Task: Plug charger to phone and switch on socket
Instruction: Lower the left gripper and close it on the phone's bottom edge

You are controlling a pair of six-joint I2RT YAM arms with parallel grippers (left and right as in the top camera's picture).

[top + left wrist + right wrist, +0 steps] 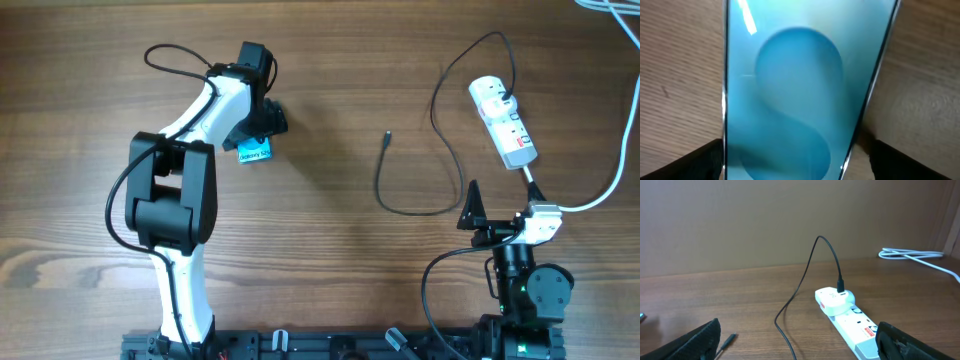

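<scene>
Phone (pixel 795 90) lies between spread fingers (pixel 695 162) of left hand (pixel 797 164)

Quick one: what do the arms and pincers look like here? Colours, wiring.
Left arm: white and black links, with a black looped wire off it. Right arm: black joints seen from above, a black curved wire beside it. Left pincer and right pincer: black wedge-shaped fingers, no markings visible.
</scene>
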